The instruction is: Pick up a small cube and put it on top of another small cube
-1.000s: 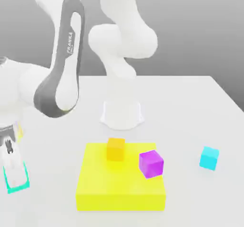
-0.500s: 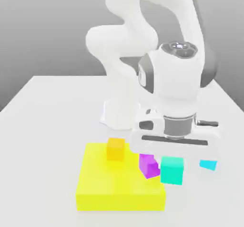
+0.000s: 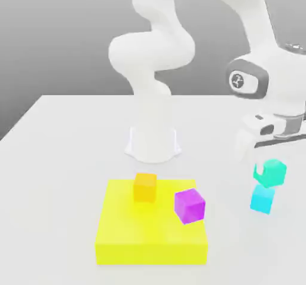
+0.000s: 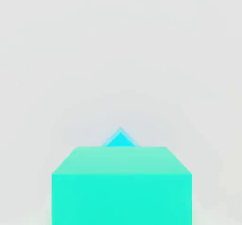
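Exterior view: the gripper (image 3: 261,165) is clamped on the teal cube (image 3: 270,173), so the pick's done. The cyan cube (image 3: 262,199) sits just below it, still bare I think; stacking's left.

Hand view: teal cube right at the gripper, 1 corner of cyan peeking past it, looks turned. Lowering and release remain, imo.

cubes (image 3: 190,206) looked like smooth matt plastic, same for the yellow block (image 3: 152,251) lower center, arm (image 3: 152,51) up top looked like smooth white plastic
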{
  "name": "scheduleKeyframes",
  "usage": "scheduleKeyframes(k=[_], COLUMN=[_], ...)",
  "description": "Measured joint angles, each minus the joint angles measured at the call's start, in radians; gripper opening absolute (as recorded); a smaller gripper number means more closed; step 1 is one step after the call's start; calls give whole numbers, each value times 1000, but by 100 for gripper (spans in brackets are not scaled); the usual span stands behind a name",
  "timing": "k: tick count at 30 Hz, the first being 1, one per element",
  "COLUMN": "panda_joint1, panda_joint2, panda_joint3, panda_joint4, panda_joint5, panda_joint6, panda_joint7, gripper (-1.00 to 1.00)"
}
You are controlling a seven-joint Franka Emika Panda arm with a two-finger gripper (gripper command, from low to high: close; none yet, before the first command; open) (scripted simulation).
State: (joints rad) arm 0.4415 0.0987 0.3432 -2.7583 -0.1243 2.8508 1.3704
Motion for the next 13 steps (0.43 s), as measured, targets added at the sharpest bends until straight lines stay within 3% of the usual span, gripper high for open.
scheduleKeyframes(k=[1,7,13], panda_joint1=[8,13,39], panda_joint2=[22,33,-142], panda_joint3=[-12,-20,2], panda_joint4=[1,2,-7], panda_joint5=[-26,-38,151], panda_joint6=[19,28,-126], panda_joint7=[18,27,-108], gripper=[100,100,100])
